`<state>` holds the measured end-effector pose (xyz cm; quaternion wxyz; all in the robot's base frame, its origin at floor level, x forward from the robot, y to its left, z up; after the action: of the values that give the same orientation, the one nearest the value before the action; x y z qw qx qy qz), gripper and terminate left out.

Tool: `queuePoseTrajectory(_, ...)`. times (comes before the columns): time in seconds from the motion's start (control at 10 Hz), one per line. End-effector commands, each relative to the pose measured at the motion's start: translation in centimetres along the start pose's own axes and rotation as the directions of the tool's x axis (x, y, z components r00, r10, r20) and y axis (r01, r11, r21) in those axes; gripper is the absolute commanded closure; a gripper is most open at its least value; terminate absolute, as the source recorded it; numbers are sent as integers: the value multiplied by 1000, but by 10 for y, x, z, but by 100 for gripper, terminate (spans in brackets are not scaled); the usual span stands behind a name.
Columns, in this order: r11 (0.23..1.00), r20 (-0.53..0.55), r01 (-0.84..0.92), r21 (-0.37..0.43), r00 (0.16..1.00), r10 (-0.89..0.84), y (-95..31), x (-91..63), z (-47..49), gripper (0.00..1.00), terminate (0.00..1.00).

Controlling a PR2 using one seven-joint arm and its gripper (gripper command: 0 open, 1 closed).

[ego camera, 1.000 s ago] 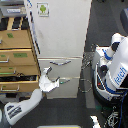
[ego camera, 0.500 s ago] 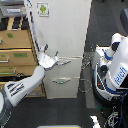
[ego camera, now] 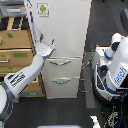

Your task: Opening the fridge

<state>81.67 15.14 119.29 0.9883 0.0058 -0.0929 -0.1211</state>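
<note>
arm: white PR2 arm (ego camera: 22, 80) is reaching up from the bottom corner on the exterior view's left

hand: the hand (ego camera: 44, 48) is sitting right at the lower end of the long dark handle (ego camera: 33, 22); can't tell how far it's opening or if it's actually gripping

fridge: the tall white fridge (ego camera: 62, 45) is standing center, door looking closed, green-logo sticker (ego camera: 43, 9) up top, two silver-handled drawers (ego camera: 62, 72) below

beside it: wooden drawer cabinet (ego camera: 15, 55) is sitting on the exterior view's left, another white robot (ego camera: 114, 67) on its right
</note>
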Motion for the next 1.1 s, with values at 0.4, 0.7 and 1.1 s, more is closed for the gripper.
queuePoseTrajectory(0.4, 997, -69, -68, 41, 995, 70, 118, 11, -53, 0, 0)
queuePoseTrajectory(0.7, 998, -86, -56, -3, 995, 55, 120, 23, -73, 0, 0)
queuePoseTrajectory(1.1, 997, -94, -67, -36, 994, 63, 141, 26, -88, 0, 0)
